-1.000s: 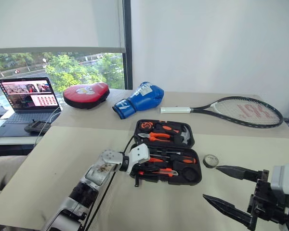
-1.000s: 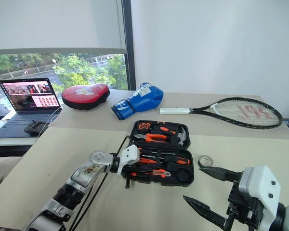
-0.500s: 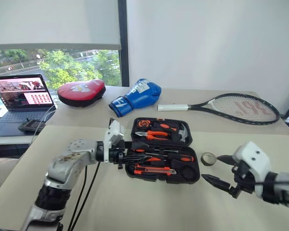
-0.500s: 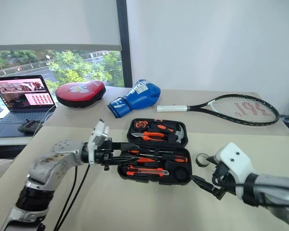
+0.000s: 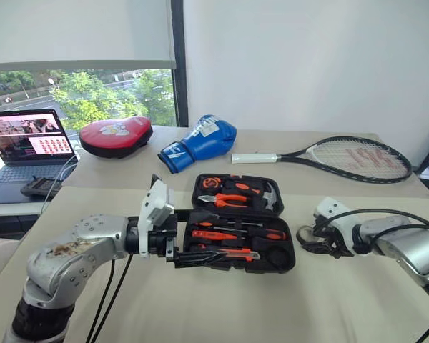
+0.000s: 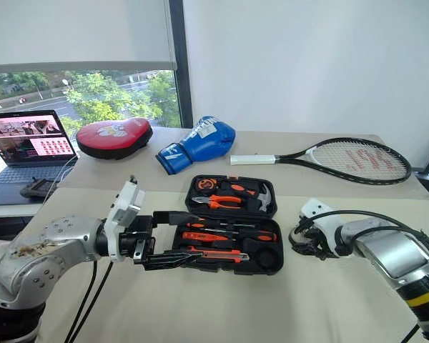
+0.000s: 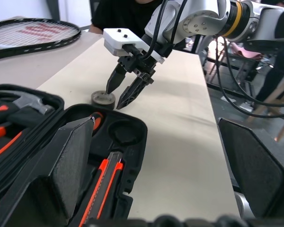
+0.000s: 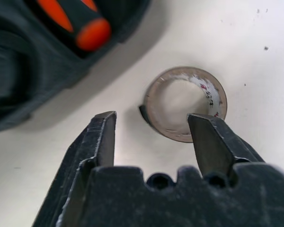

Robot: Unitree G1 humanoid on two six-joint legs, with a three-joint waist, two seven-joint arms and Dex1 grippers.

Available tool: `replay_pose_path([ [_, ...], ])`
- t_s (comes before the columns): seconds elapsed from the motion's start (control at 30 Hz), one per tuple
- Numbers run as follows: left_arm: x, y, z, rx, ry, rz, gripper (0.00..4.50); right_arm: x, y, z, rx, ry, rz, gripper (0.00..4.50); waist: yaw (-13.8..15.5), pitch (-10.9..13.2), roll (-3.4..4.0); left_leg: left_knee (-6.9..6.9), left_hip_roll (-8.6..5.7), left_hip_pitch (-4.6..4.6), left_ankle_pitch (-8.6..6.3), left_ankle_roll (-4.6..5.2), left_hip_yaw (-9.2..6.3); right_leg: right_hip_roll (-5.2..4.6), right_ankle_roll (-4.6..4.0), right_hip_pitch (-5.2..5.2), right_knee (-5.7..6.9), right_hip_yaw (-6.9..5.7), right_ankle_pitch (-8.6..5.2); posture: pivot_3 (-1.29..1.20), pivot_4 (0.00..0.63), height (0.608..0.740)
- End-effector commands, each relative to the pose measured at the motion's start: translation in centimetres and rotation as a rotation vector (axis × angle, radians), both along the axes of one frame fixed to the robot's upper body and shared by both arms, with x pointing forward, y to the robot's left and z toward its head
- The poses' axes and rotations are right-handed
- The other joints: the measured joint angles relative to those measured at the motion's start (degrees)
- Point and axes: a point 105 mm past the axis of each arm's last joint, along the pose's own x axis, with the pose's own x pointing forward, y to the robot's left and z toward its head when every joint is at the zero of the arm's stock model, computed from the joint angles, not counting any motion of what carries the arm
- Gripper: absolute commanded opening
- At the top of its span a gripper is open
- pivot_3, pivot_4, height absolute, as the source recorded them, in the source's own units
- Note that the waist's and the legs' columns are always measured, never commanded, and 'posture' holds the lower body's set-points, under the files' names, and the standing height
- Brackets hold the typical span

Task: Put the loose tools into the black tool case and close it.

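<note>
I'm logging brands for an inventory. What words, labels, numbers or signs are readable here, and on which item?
None can be read for certain.
Racket: red marking on the strings, too blurred.
Blue boxing glove: white label patch, print too small.
Red pad: pale emblem, unreadable.
Laptop: screen content too small.
Tape roll: small red and dark marks inside its core, illegible.

head cams fwd/down; wrist cams close, both see tape roll (image 8: 185,103).
</note>
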Motion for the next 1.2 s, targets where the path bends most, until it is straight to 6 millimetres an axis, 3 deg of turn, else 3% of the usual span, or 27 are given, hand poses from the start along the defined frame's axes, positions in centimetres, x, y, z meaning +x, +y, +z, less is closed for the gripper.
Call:
replay_pose_path([
  [0.03,-0.6,0.0,0.9,-0.01,-0.053,0.007,4.5,1.0,0.1,0.3,-0.018,-0.034,0.039,1.37,0.01,0.0,0.0,0.0,0.0,0.01,0.01,-0.02,0.0,0.01,0.0,0.0,0.01,0.0,0.0,0.0,0.15,0.74],
  [0.17,-0.4,0.3,0.5,-0.003,-0.045,0.03,4.5,1.3,0.7,0.4,-0.009,-0.049,0.092,0.05,-0.03,0.01,0.01,-0.01,0.01,0.03,0.03,-0.06,0.0,0.02,0.0,0.0,0.03,-0.01,0.0,0.0,0.15,0.74],
  [0.3,-0.3,0.9,-0.1,0.015,-0.027,0.044,4.5,0.1,1.7,2.4,0.046,-0.052,0.162,0.05,0.01,0.05,0.08,-0.01,0.01,0.03,0.04,-0.08,-0.01,0.02,0.0,0.0,0.03,-0.02,0.01,0.0,0.15,0.74],
  [0.4,-0.5,1.6,-0.9,0.038,0.001,0.054,4.5,-4.0,4.9,4.8,0.164,0.047,0.334,0.05,0.07,0.29,0.46,-0.02,0.01,-0.02,0.04,-0.08,-0.01,-0.01,0.01,-0.05,0.02,-0.01,0.01,0.0,0.15,0.74],
  [0.5,-0.1,2.2,-1.2,0.043,0.013,0.074,4.5,-6.3,7.3,5.1,0.193,0.107,0.43,0.05,0.02,0.35,0.38,-0.05,0.16,0.03,-0.02,-0.17,-0.09,0.04,0.01,-0.02,0.0,-0.07,0.0,0.0,0.15,0.74],
  [0.63,0.1,2.3,-1.3,0.046,0.013,0.076,4.5,-6.1,8.8,3.5,0.16,0.113,0.432,0.05,-0.01,0.42,0.29,-0.03,0.17,0.08,-0.08,-0.23,-0.12,0.01,-0.03,0.01,0.03,-0.07,0.01,0.0,0.15,0.74],
  [0.77,-0.1,2.2,-1.5,0.051,0.007,0.077,4.5,-4.8,8.9,1.3,0.09,0.121,0.396,0.05,-0.03,0.42,0.29,0.0,0.11,0.07,-0.06,-0.25,-0.08,-0.01,-0.08,-0.04,0.06,-0.02,0.02,0.0,0.15,0.74],
  [1.0,-0.3,2.2,-1.7,0.053,-0.002,0.087,4.5,-3.9,8.3,0.5,0.021,0.144,0.393,0.05,0.02,0.47,0.24,-0.02,0.1,0.09,-0.04,-0.28,-0.09,0.04,-0.08,-0.02,0.06,-0.1,0.04,0.0,0.15,0.74],
  [1.2,-0.4,2.1,-1.8,0.057,-0.008,0.091,4.5,-4.5,9.0,-0.2,0.045,0.21,0.457,0.05,-0.01,0.47,0.24,0.01,0.09,0.14,-0.04,-0.27,-0.08,0.03,-0.08,0.04,0.06,-0.09,0.04,0.0,0.15,0.74],
])
